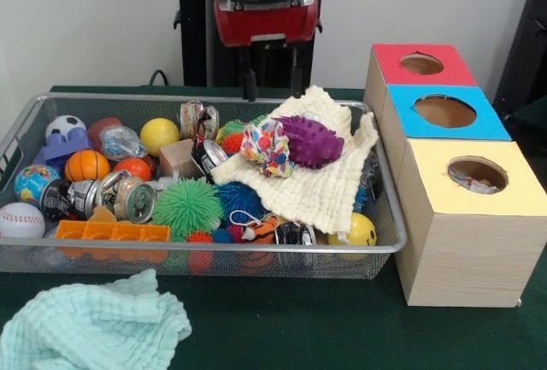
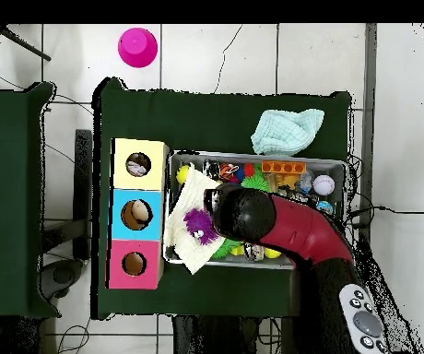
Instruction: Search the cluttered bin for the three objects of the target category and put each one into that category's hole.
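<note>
Overhead, the end effector [image 1: 272, 79] hangs above the bin [image 1: 389, 242] with its two thin fingers apart and nothing between them — it carries no load. Just below it, on a cream cloth [image 1: 316, 184] draped over the right half of the clutter, lies one of the plastic-film wads [image 1: 267, 145], its multicoloured bits showing through, touching a purple spiky toy [image 1: 310, 140]. That wad sits in the open and looks like the easiest next pick.

A second wad [image 1: 121, 141] appears to rest toward the left rear of the bin, near a yellow ball [image 1: 160, 134] and an orange basketball [image 1: 86, 165]; I cannot be sure it is the same kind. Crushed cans [image 1: 128, 196] and a green spiky ball [image 1: 188, 206] crowd the middle.

Out to the right, the yellow-topped box [image 1: 479, 216] stands nearest the camera, and its hole [image 1: 477, 173] shows something crinkly inside — likely one wad already delivered. My judgement: about one of three done, two left. A mint cloth [image 1: 90, 323] lies on the green bench [image 1: 342, 336] in front of the bin.
</note>
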